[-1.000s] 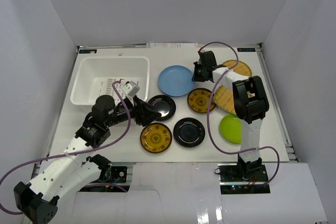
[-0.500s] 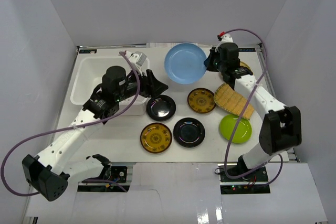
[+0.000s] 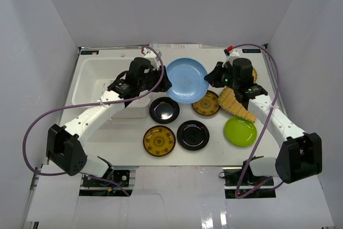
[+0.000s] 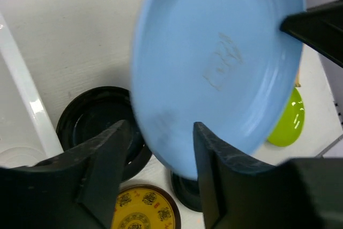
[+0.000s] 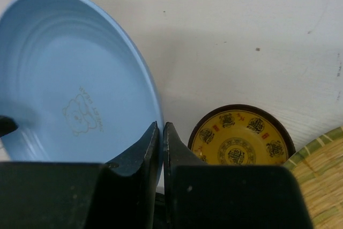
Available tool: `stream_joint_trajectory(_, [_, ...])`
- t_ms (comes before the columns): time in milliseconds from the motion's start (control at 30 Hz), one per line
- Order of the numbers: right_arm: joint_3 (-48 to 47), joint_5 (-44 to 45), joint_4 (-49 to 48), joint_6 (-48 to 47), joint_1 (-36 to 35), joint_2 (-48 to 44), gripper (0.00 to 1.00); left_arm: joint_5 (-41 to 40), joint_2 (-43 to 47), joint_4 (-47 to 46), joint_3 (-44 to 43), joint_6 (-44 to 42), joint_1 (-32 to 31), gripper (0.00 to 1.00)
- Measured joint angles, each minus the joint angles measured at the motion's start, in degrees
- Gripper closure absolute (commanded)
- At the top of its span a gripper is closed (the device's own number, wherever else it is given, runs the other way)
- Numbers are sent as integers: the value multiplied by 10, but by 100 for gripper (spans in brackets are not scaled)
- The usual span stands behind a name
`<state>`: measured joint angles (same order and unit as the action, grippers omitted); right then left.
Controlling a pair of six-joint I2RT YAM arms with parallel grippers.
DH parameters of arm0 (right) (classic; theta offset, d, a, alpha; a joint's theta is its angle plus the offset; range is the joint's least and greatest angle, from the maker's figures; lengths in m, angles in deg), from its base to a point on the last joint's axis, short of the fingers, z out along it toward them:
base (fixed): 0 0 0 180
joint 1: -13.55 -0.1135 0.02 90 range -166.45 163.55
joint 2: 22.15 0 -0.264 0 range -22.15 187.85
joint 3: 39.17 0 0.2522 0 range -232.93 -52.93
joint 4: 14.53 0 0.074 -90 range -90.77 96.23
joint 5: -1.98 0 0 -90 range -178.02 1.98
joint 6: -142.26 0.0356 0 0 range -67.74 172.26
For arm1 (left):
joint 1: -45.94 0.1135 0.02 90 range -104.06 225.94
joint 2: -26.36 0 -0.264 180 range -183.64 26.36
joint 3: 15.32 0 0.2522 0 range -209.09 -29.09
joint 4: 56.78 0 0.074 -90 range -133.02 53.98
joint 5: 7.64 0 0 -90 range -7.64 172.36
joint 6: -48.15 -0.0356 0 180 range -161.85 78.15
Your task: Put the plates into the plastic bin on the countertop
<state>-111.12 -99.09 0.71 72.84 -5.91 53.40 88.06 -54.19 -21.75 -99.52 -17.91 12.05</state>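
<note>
Above the countertop (image 3: 128, 146), the blue plate (image 3: 185, 80) now hangs lifted, its rim pinched tight in the right gripper (image 3: 213, 77). The left gripper (image 3: 162, 81) has swung in, fingers wide at the opposite edge. This looks like a handover toward the bin (image 3: 91, 81).

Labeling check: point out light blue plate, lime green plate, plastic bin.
light blue plate (image 3: 185, 80), top view, centre of face
lime green plate (image 3: 239, 131), top view, centre
plastic bin (image 3: 96, 77), top view, bare inner floor

Plate (image 3: 185, 80) between left pincer (image 3: 164, 82) and right pincer (image 3: 209, 78), bin (image 3: 95, 72) leftward, remaining plates (image 3: 193, 134) nearer.
</note>
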Motion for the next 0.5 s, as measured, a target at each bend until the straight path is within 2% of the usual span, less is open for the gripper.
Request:
stream_joint_trajectory(200, [24, -33, -3, 10, -1, -43, 92, -56, -14, 9, -7, -14, -8, 52])
stream_joint_trajectory(233, [27, -35, -5, 11, -1, -50, 92, -61, -14, 10, -8, -15, -9, 69])
stream_joint_trajectory(333, [37, -34, -8, 9, 2, -61, 92, -68, -14, 8, -16, -9, -14, 100])
stream_joint_trajectory(400, [45, -35, -12, 9, 5, -61, 91, -69, -12, 6, -27, -11, -14, 100])
stream_joint_trajectory(433, [47, -36, -15, 10, 5, -62, 87, -73, -12, 9, -28, -14, -15, 100])
stream_joint_trajectory(467, [48, -37, -16, 11, 4, -63, 71, -76, -11, 11, -28, -14, -15, 100])
stream_joint_trajectory(500, [49, -39, -17, 17, 4, -65, 59, -79, -11, 11, -29, -15, -15, 100])
